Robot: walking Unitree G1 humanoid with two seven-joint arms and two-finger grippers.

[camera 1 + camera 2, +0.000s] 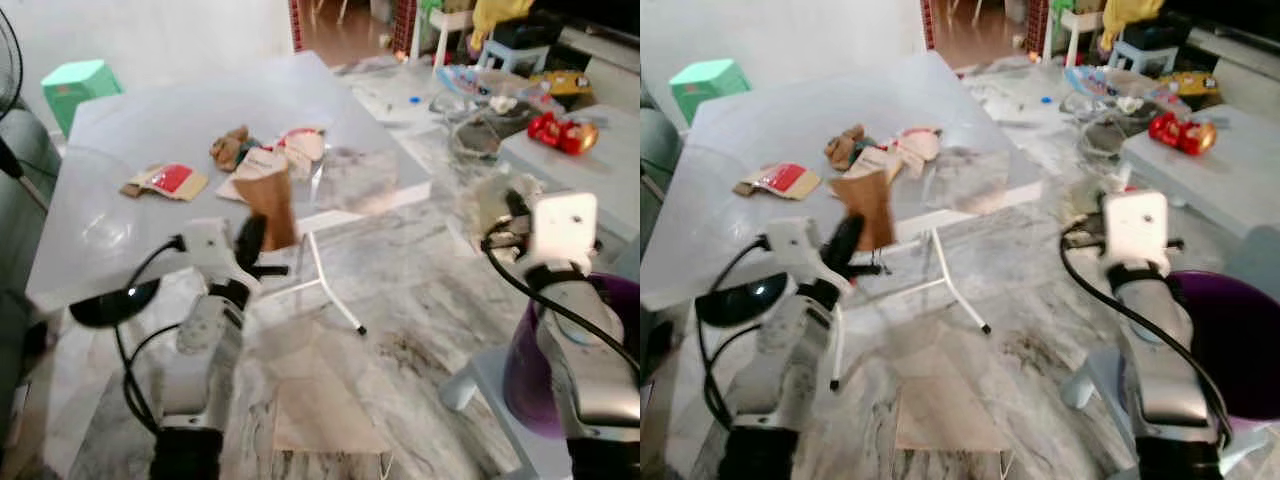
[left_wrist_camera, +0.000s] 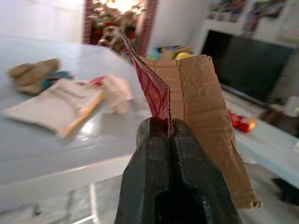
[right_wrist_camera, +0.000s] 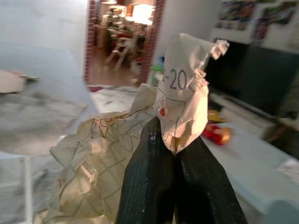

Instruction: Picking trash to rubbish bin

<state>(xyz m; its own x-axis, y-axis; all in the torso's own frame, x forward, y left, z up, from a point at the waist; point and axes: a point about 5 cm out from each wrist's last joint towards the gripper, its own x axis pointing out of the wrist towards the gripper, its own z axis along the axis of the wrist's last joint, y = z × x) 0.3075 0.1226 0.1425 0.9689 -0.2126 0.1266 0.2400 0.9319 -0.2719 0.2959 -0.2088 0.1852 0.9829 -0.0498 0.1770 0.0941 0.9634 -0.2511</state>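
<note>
My left gripper (image 2: 169,128) is shut on a torn piece of brown cardboard (image 2: 201,116) with a red inner face. It holds the piece upright just off the near edge of the white table (image 1: 150,125). My right gripper (image 3: 173,140) is shut on a crumpled sheet of printed paper (image 3: 184,93), raised at the right above the marble floor. A purple rubbish bin (image 1: 525,370) stands low at the right, beside my right arm. More trash lies on the table: a red-and-brown wrapper (image 1: 165,182), a brown crumpled wad (image 1: 230,147) and white-and-red papers (image 1: 295,150).
The table's white legs (image 1: 325,280) angle down onto the floor in front of me. A flat cardboard sheet (image 1: 320,390) lies on the floor between my arms. A low white table (image 1: 590,170) with red items stands at the right, and a green stool (image 1: 80,85) at the far left.
</note>
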